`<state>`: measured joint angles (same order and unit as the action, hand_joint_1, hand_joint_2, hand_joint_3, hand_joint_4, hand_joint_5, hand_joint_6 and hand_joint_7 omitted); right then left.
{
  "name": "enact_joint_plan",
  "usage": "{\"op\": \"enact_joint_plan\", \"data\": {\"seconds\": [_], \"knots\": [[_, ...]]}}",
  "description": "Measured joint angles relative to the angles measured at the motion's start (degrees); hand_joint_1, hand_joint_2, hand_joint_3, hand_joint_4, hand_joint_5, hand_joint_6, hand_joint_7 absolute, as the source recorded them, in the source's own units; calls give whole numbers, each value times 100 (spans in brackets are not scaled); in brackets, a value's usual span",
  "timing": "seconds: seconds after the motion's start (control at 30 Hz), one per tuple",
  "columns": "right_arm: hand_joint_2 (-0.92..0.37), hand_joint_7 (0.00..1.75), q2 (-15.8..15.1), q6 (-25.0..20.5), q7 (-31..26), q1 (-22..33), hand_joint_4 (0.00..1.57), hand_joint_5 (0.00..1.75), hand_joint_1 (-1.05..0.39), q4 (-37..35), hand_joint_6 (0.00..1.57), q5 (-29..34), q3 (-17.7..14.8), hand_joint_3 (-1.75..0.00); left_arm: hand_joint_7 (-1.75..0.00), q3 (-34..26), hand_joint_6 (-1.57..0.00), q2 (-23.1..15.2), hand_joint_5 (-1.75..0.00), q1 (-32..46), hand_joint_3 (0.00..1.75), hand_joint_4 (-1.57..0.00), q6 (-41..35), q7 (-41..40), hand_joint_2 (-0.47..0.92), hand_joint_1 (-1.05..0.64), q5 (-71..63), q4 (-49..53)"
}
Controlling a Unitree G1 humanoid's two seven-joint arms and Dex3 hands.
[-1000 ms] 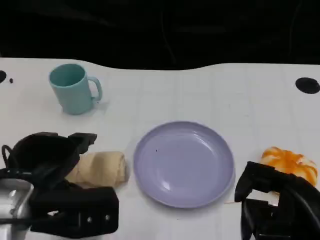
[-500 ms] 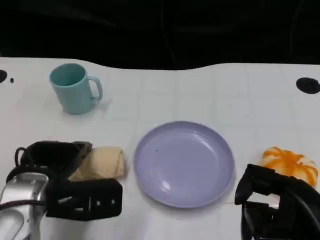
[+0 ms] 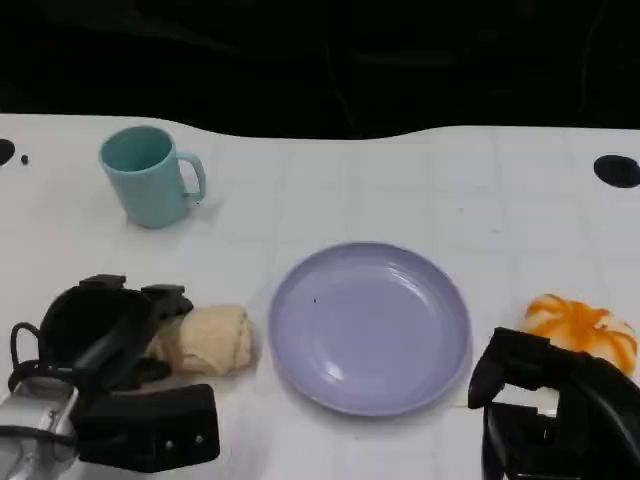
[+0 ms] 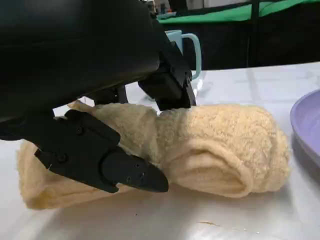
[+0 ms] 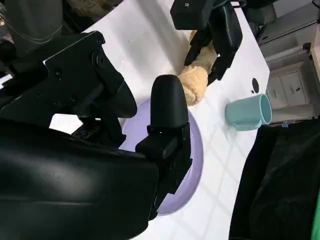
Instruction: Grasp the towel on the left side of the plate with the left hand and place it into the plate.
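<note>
A: Towel [image 3: 207,340] first. It lies on the table [image 3: 400,190] just to the left of the plate [image 3: 368,327]. Is the left hand [image 3: 105,335] holding it?

B: The fingers [image 4: 107,162] are around its middle, one on each side, touching it. It looks like the grabbing step. The towel rests on the table, so it is not lifted yet.

A: What does the next move need?

B: Probably a tight squeeze, then a lift up and over the plate's rim, then letting go.

A: What do the things feel like?

B: The towel is a soft, fuzzy, cream roll. The plate is round, smooth, shiny and purple. Behind the towel stands a hard blue-green cup [image 3: 150,177]. Right of the plate sits something orange and white [image 3: 582,328].

A: And the right hand [image 3: 550,415]?

B: It holds nothing, fingers nearly closed, near the plate's right edge.
</note>
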<state>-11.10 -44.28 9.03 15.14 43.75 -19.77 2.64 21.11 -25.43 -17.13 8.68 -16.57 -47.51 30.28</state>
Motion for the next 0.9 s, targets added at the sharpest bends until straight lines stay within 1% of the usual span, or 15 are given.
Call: {"op": "enact_joint_plan", "data": {"seconds": [0.13, 0.23, 0.27, 0.3, 0.33, 0.37, 0.43, 0.53, 0.6, 0.63, 0.67, 0.73, 0.8, 0.87, 0.9], "knots": [[-53, 171, 1, -9, -21, -7, 79, 175, -4, 37, 60, 0, 30, -138, -174, -66, -57, -1, -175, 118, 30, -73, -10, -163, 87, -20, 22, -244], [-53, 172, 1, -13, -31, -21, 79, 175, -5, 50, 60, 1, 61, -138, -169, -159, -59, -1, -175, 142, 35, -75, -1, -291, 85, -19, 77, -519], [-53, 172, 1, -13, -31, -28, 80, 175, -6, 50, 61, 1, 75, -137, -166, -198, -62, -2, -175, 150, 46, -76, -16, -284, 80, -19, 103, -640], [-53, 172, 1, -13, -31, -29, 80, 175, -6, 50, 61, 1, 88, -137, -165, -235, -63, -2, -175, 158, 51, -76, -26, -273, 78, -19, 120, -761], [-52, 172, 1, -13, -31, -29, 80, 175, -6, 50, 61, 1, 103, -137, -169, -276, -62, -2, -175, 166, 62, -76, -28, -270, 74, -19, 141, -872], [-52, 172, 1, -13, -33, -29, 80, 175, -6, 51, 61, 5, 113, -138, -172, -309, -62, -1, -175, 172, 79, -78, -35, -269, 66, -18, 167, -960], [-52, 172, -2, -13, -59, -26, 80, 175, -5, 62, 61, 24, 135, -138, -174, -348, -63, 14, -175, 182, 91, -79, -78, -248, 63, -19, 236, -1175], [-52, 172, -5, -14, -69, -24, 80, 175, -4, 72, 61, 38, 139, -139, -175, -393, -63, 147, -175, 203, 94, -80, -234, -74, 57, -20, 304, -1624], [-53, 172, -5, -13, -61, -20, 80, 175, -4, 73, 61, 32, 136, -139, -175, -389, -62, 259, -175, 205, 94, -80, -312, 44, 56, -24, 310, -1909], [-53, 172, -5, -13, -56, -19, 80, 175, -3, 73, 61, 27, 134, -139, -175, -384, -61, 293, -175, 205, 94, -80, -327, 89, 56, -23, 309, -2008], [-53, 172, -5, -13, -55, -15, 80, 175, -3, 73, 61, 21, 129, -139, -175, -380, -60, 324, -175, 204, 94, -80, -381, 199, 56, -22, 311, -2115], [-53, 172, -11, -26, -56, -6, 80, 175, -3, 74, 61, 16, 112, -138, -175, -344, -61, 446, -175, 191, 100, -81, -548, 522, 55, -22, 329, -2399], [-53, 171, -13, -60, -62, -9, 81, 175, -3, 76, 61, 15, 106, -138, -175, -239, -63, 663, -175, 132, 109, -84, -715, 875, 51, -23, 340, -2667], [-53, 172, -13, -62, -62, -6, 81, 175, -3, 77, 61, 15, 105, -138, -175, -101, -63, 881, -175, 47, 111, -84, -908, 1163, 49, -23, 328, -2830], [-54, 172, -13, -59, -62, 3, 81, 175, -3, 78, 61, 15, 103, -138, -175, -28, -64, 988, -175, -6, 109, -84, -1006, 1301, 49, -23, 309, -2883]]}}
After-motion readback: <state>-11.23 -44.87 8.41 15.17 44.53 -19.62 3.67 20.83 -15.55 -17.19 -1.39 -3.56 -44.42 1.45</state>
